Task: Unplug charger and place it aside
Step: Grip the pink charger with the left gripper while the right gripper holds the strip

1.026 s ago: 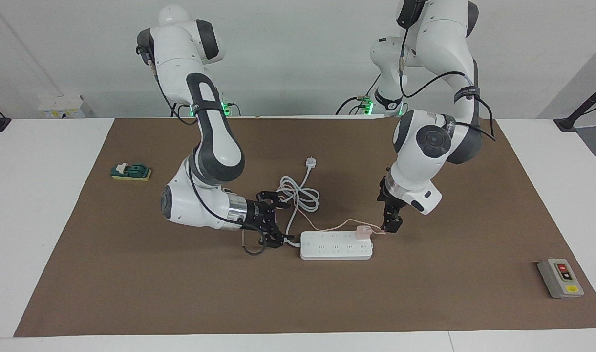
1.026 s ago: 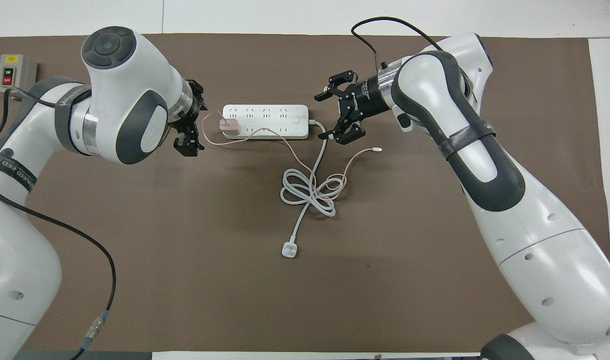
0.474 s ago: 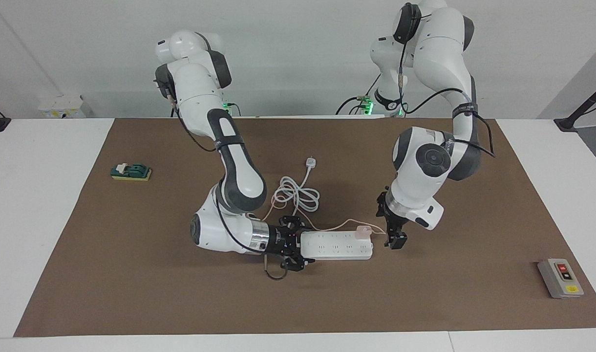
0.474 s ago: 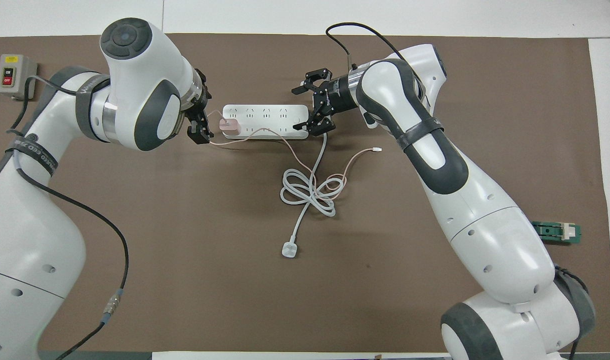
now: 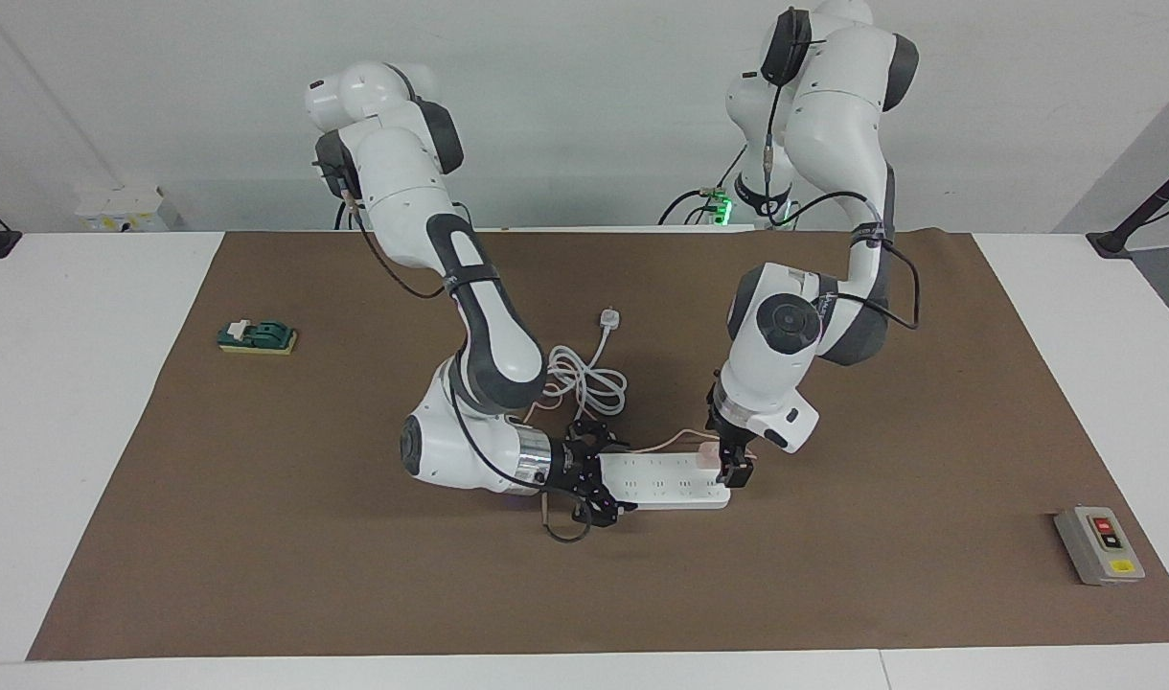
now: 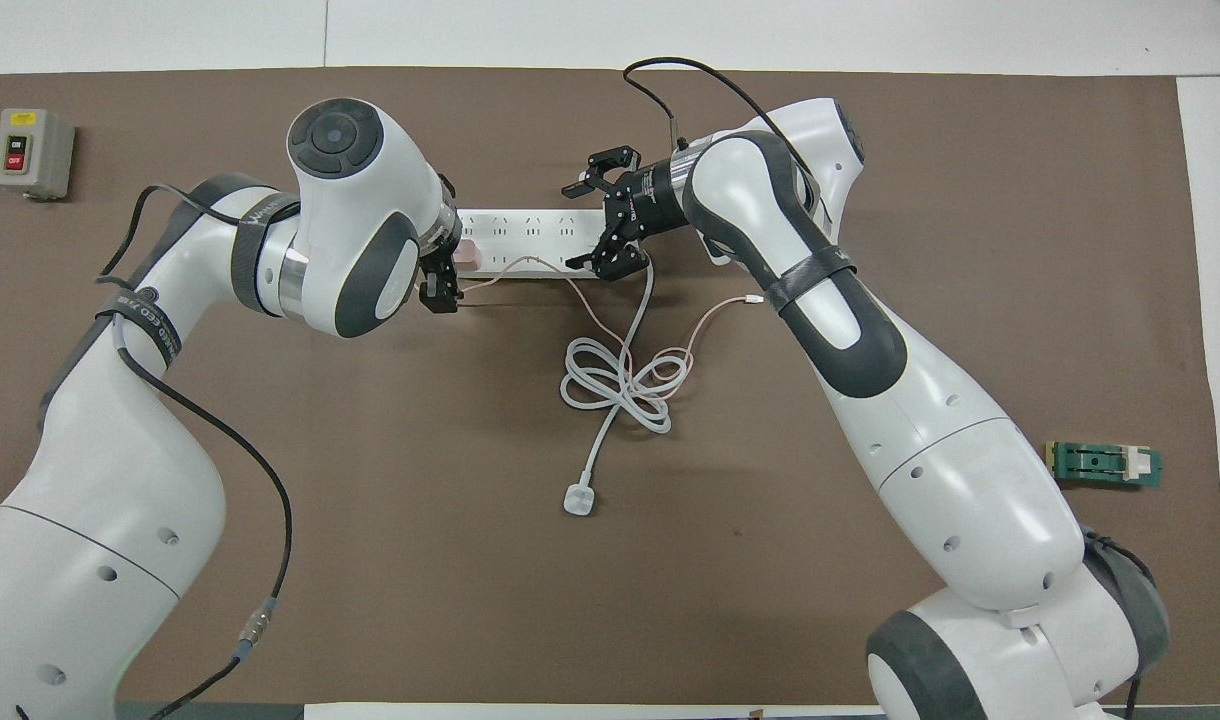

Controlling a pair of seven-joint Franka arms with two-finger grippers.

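The white power strip (image 5: pixel 663 480) lay on the brown mat (image 5: pixel 259 537). The pink charger (image 5: pixel 706 453) sat plugged in at its left-arm end. The left gripper (image 5: pixel 733 467) stood at the charger, finger state unclear. The right gripper (image 5: pixel 599 484), fingers spread, straddled the strip's other end.

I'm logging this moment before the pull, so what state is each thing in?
charger: plugged into the power strip, at the left arm's end.
power strip: flat on the mat, right gripper open around its cord end.
left gripper: at the charger.
white cord: coiled, plug lying loose.
switch box: lying on the mat.
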